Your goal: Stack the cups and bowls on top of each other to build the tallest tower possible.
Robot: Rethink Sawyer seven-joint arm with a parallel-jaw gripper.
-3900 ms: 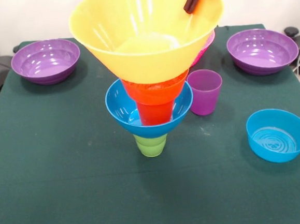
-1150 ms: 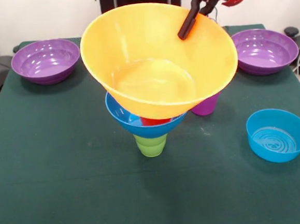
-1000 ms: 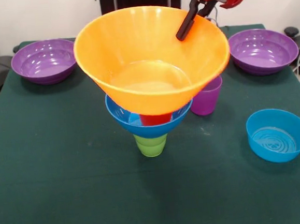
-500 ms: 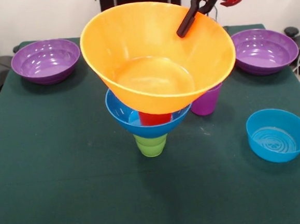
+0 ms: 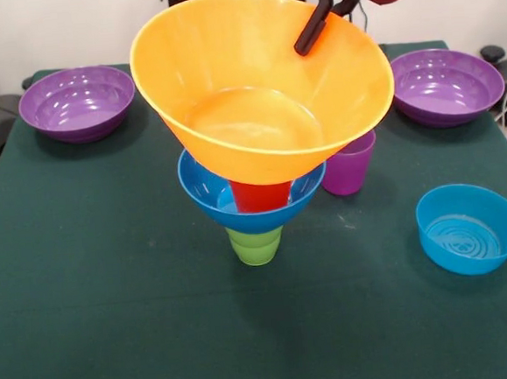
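Gripping the glossy yellow-orange bowl by its far rim, gripper clamped, bowl tilted over the tower: stepped green cup, blue bowl, orange cup. Translucent purple cup just beside tower. No readable markings.

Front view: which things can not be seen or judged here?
- Top of the tower: hidden by the yellow-orange bowl; whether the bowl rests on it is unclear.
- Purple cup: its upper part is covered by that bowl.
- Gripper: cut off by the top edge; one finger shows inside the bowl, its grip unclear.
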